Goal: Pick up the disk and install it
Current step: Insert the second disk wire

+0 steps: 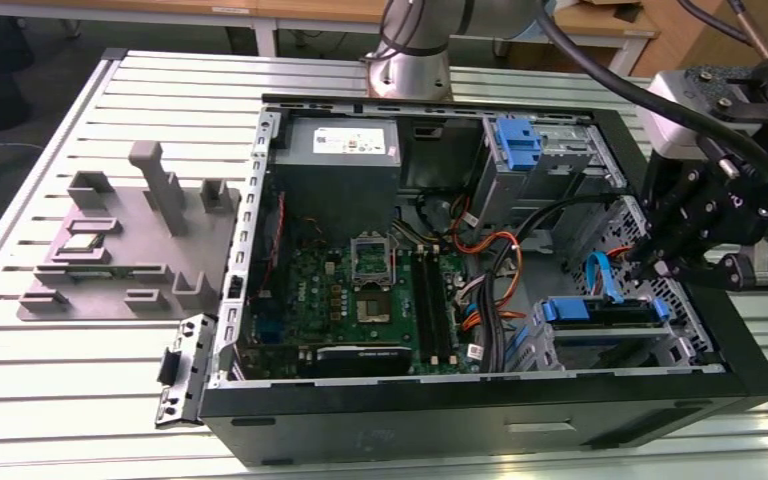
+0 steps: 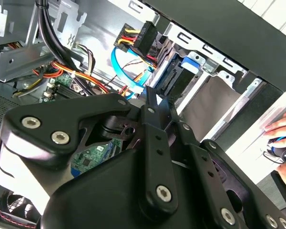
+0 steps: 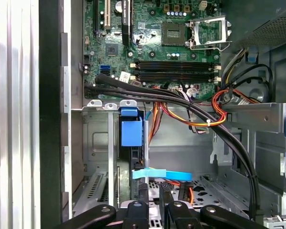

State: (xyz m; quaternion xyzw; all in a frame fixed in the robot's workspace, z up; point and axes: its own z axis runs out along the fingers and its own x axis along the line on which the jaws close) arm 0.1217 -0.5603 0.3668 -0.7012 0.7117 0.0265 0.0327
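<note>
My gripper (image 1: pixel 664 268) hangs just inside the open computer case (image 1: pixel 491 420), at the wall farthest from the motherboard (image 1: pixel 357 300). It is slightly open, and has hold of nothing.

The disk (image 1: pixel 604 312) is not out on the table. It sits in the metal drive cage (image 1: pixel 678 345) in the corner of the case, just beside my gripper and a little lower, on the motherboard side of it. In the exterior view its blue frame shows as a band running across the cage, with a dark strip along the middle. I judge its long axis to lie along the line from my gripper to the motherboard.

In the first wrist view the blue end of the frame (image 3: pixel 132 131) stands straight ahead of my gripper (image 3: pixel 153 202), nearly in line with it. A light blue flat cable (image 3: pixel 162 174) crosses the gap between us. A bundle of black cables (image 3: pixel 181 102) and orange wires (image 3: pixel 214 114) lies beyond the disk, towards the motherboard.

So the disk is in front of me and close, but I would not call it touching. Whether it is fully seated in the cage I cannot say. The light blue cable across my line to it looks like the likeliest snag.
</note>
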